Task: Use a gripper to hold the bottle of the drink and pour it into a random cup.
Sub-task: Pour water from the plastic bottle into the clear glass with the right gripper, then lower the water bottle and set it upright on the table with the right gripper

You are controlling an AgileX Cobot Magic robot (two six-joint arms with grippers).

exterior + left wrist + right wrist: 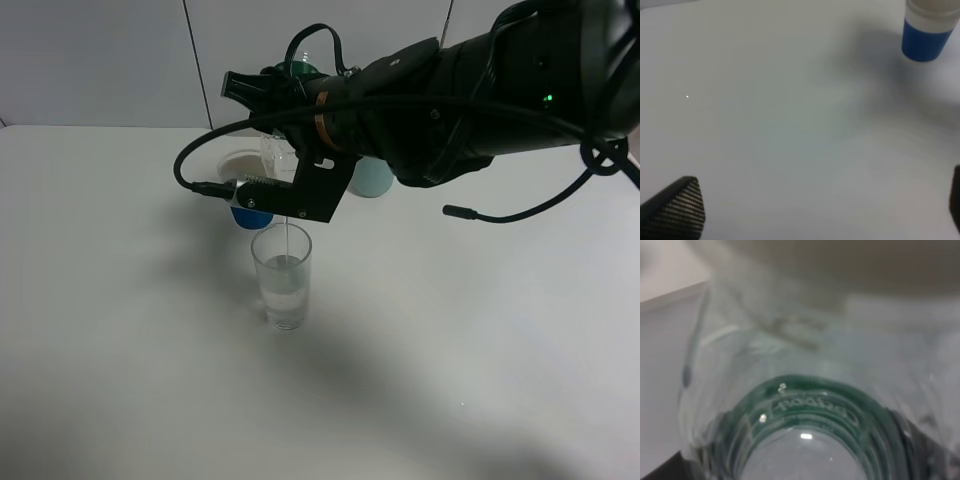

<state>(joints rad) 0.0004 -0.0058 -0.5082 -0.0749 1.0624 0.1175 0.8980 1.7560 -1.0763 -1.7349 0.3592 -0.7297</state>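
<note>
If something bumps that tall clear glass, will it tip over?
Probably tips fairly easily: the glass is tall and narrow. The liquid low inside likely steadies it somewhat. Its smooth clear walls look slippery, possibly fragile.

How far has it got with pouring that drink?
Done: the right gripper has the bottle of the drink tipped above the cup. In hand: a thin stream is falling in, cup partly filled. Left: probably stop pouring, put the bottle down.

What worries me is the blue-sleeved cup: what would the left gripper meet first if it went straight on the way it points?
Probably the bare white table: the left gripper, jaws open, points at plain tabletop. The blue-sleeved paper cup stands off to the side of that line, though depth is unclear.
</note>
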